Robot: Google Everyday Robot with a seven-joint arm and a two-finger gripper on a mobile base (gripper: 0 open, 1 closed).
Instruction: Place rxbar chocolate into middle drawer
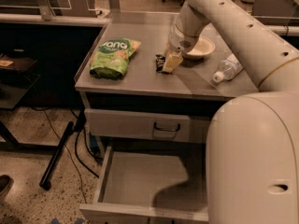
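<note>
Yeah, the gripper (171, 63) sits on the counter (140, 80) between bag (113, 57) and bowl (200, 48); the drawer (145, 181) below is open from above.

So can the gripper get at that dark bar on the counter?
Probably yes: the gripper is down right beside the bar, with nothing between them; the bag and bowl lie off to either side.
</note>
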